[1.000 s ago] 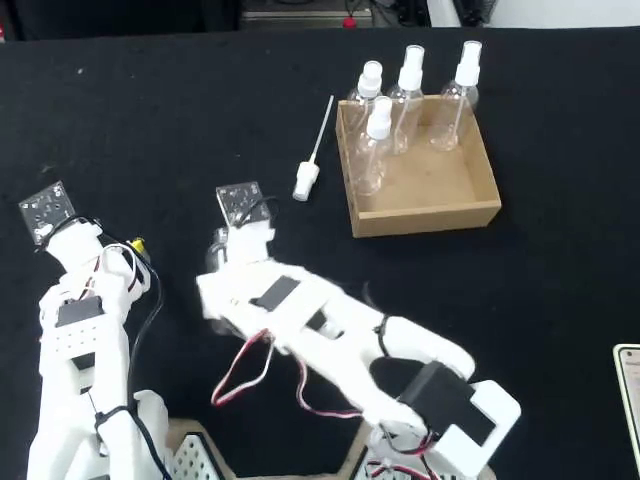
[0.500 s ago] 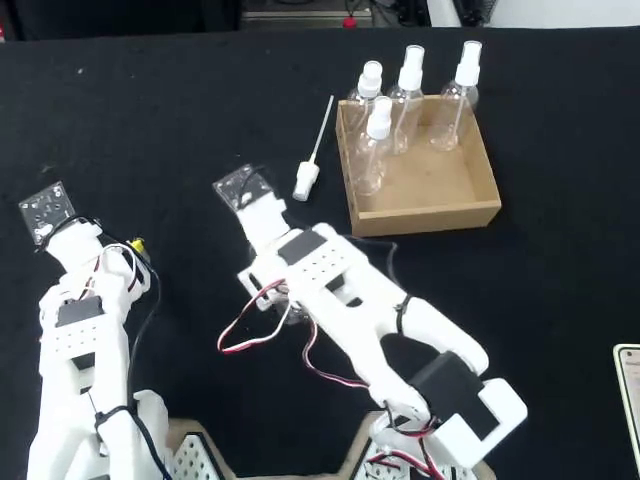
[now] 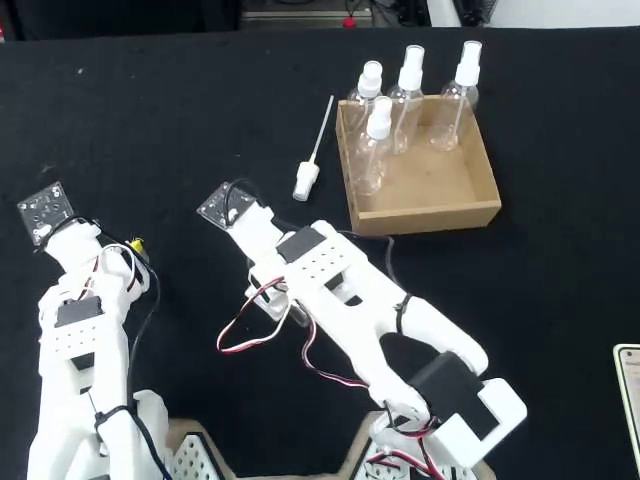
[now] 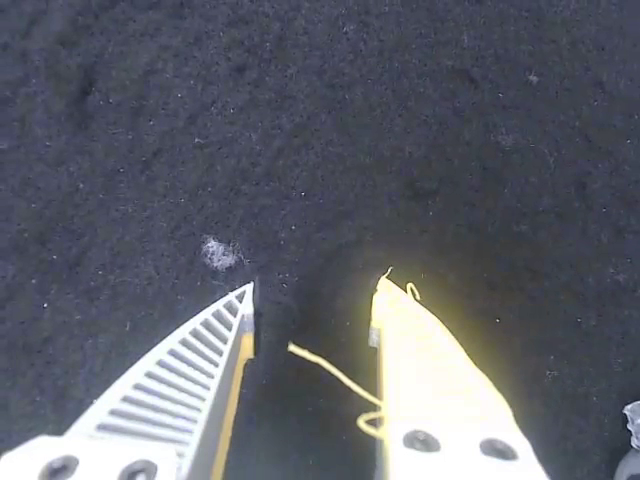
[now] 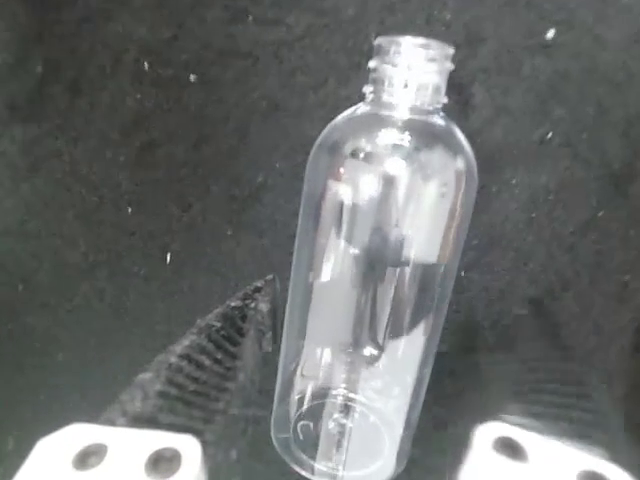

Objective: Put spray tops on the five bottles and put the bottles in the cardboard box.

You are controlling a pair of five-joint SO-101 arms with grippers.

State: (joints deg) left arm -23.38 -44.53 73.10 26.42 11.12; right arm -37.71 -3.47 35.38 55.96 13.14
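A clear bottle (image 5: 375,270) without a top lies between the fingers of my right gripper (image 5: 385,320), which is open around its lower body, neck pointing away. From above, my right gripper (image 3: 230,205) sits left of the cardboard box (image 3: 425,215), and the arm hides the bottle. A loose spray top (image 3: 306,180) with a long tube lies on the black table between that gripper and the box. Several capped bottles (image 3: 378,140) stand in the box. My left gripper (image 3: 45,215) is at the far left, and in its own view the left gripper (image 4: 318,290) is open over bare cloth.
The black cloth table (image 3: 150,110) is bare to the left of and behind the spray top. The box stands at the back right. A flat white object (image 3: 628,385) pokes in at the right edge.
My right arm has swung and turned its wrist, so the bottle once seen beside the gripper is now hidden under it. The gripper has moved right. The left arm has stayed still.
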